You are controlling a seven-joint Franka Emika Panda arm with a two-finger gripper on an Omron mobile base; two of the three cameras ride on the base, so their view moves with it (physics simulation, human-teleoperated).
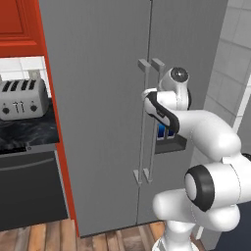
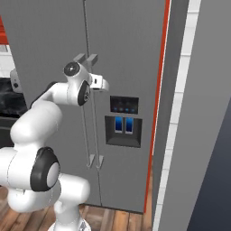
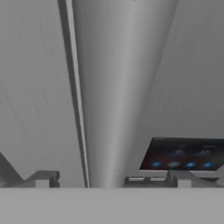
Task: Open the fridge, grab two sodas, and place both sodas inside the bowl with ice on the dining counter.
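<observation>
Grey steel: the tall double-door fridge stands shut in my left base view. The right base view puts my gripper at the right door's vertical bar handle. Hand view: fingertips spread wide, straddling it, grasping nothing.

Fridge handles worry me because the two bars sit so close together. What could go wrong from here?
1. The open pincer straddles one bar handle beside the door seam; a slight drift might catch the neighbouring handle or the wrong door.
2. The fridge is closed; if the pincer closes before the bar is deep between the tips, it could slip off when pulling.
</observation>
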